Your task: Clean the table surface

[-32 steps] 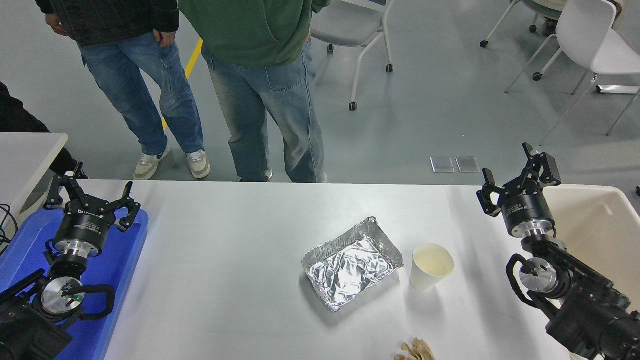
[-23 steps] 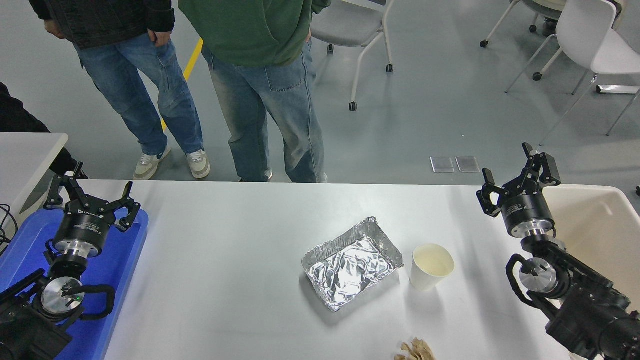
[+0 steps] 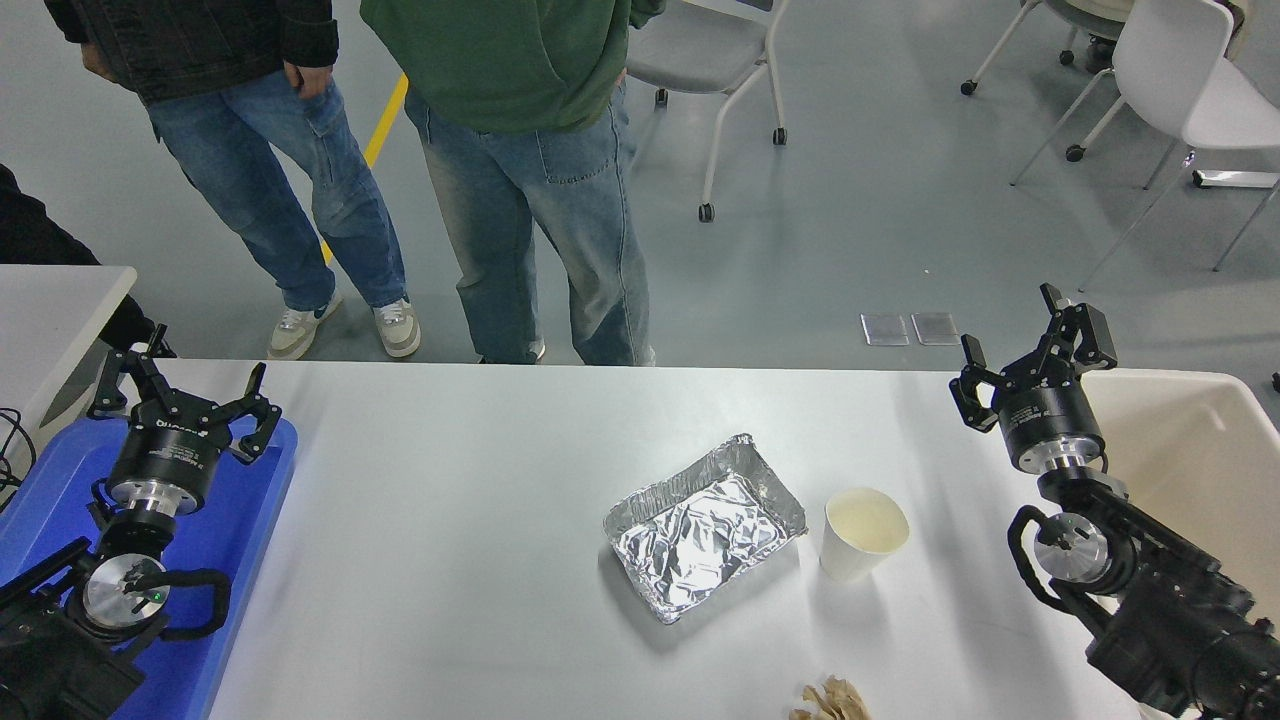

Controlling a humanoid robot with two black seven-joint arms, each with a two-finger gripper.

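The wide surface (image 3: 450,560) is lying smooth, matte white-grey, filling the lower part of the view, with a crumpled foil tray (image 3: 705,525) sitting near its middle. Just right of the foil tray a white paper cup (image 3: 862,533) is standing upright, and nearer than it a brown paper scrap (image 3: 830,700) is lying at the edge. Far right of the foil tray the right end effector (image 3: 1030,345) is hovering with fingers spread, and far left the left end effector (image 3: 180,385) is resting spread over a blue tray (image 3: 245,560).

Left arm parked at lower left, wrist angled forward, left gripper (image 3: 183,385) with fingers spread wide. Right arm enters from lower right, forearm raised, right gripper (image 3: 1030,345) pointing away from camera, fingers splayed, holding nothing.
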